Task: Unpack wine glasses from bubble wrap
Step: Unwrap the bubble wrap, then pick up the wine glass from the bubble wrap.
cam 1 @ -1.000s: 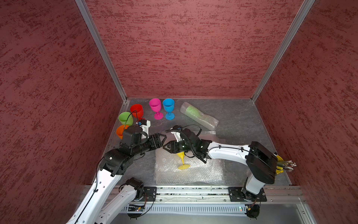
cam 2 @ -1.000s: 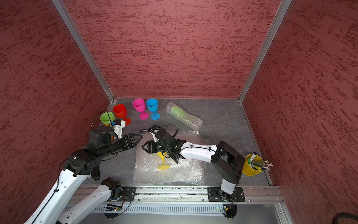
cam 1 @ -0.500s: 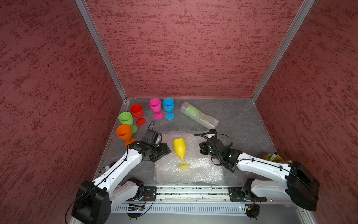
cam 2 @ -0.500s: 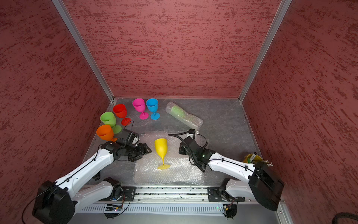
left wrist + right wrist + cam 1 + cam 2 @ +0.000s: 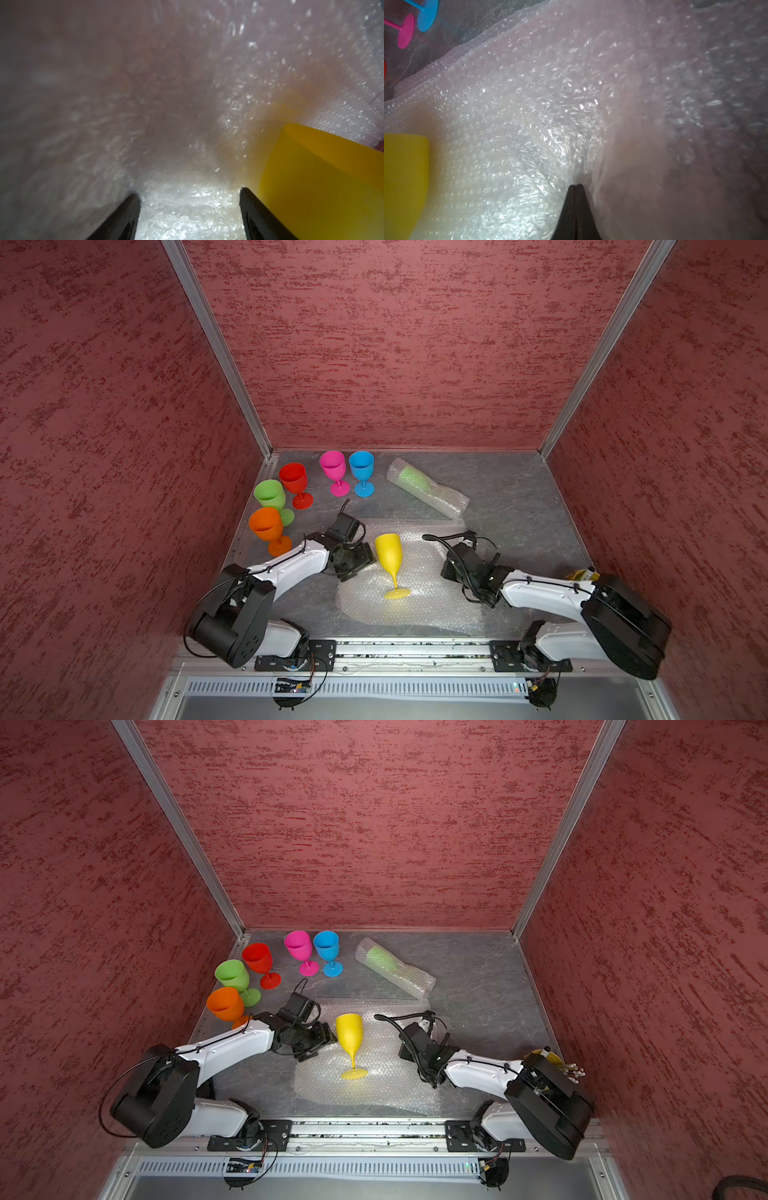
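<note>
While the left gripper (image 5: 189, 191) hangs with jaws wide over the sheet (image 5: 182, 218), the yellow goblet (image 5: 320, 182) just beside it, the right gripper (image 5: 576, 185) is closed tip to tip at a fold of the sheet; whether it pinches any I cannot tell. In both top views the yellow goblet lies on its side on the flat sheet between the grippers. Being light, top-heavy plastic, it would likely roll at a nudge: take the bowl or stem. One green goblet (image 5: 409, 481) lies in its sleeve (image 5: 451, 506) at the back. The sleeve looks soft and slippery, so it is best pinched at its empty end.
</note>
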Robot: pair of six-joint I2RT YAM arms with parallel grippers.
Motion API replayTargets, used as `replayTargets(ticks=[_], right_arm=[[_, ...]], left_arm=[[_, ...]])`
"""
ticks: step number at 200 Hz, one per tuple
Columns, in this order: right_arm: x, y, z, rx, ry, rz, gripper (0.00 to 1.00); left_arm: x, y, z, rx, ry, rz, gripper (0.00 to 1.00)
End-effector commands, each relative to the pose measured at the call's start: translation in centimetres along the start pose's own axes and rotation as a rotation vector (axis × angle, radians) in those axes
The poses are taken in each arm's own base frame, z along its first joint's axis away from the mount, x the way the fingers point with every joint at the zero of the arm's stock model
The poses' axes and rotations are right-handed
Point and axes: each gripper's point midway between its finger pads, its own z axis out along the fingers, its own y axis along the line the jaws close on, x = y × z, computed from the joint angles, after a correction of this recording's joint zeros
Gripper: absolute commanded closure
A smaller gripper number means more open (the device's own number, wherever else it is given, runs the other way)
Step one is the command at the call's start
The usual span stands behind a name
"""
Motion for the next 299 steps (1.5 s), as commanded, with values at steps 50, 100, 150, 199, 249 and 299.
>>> replayTargets(ticks=[50, 100, 150, 199, 249, 299], right_arm=[[-1.4, -4.7, -1.7, 0.119, -0.052, 0.064, 0.97], [-5.5, -0.5, -5.7, -0.002, -0.142, 0.033, 0.56], [-7.5, 2.7, -7.4, -0.08, -0.156, -0.022, 0.34], [-6.6, 3.9, -6.9, -0.132, -0.09, 0.013, 0.19], [-5.8, 3.1, -6.6, -0.14, -0.088, 0.022, 0.18], [-5.6, 3.0, -6.6, -0.156, -0.094, 0.01, 0.18]], left_arm=[[0.3, -1.6, 0.7, -0.049, -0.032, 0.065, 0.24], [-3.1, -2.8, -8.2, -0.012, -0.194, 0.122, 0.21], [-2.2, -9.3, -11.9, 0.06, -0.122, 0.373, 0.0], [0.1, -10.5, -7.3, -0.105, 0.123, 0.31, 0.0], [0.0, -12.0, -4.3, -0.213, 0.203, 0.327, 0.0], [0.8, -12.2, 0.6, -0.231, 0.318, 0.286, 0.0]])
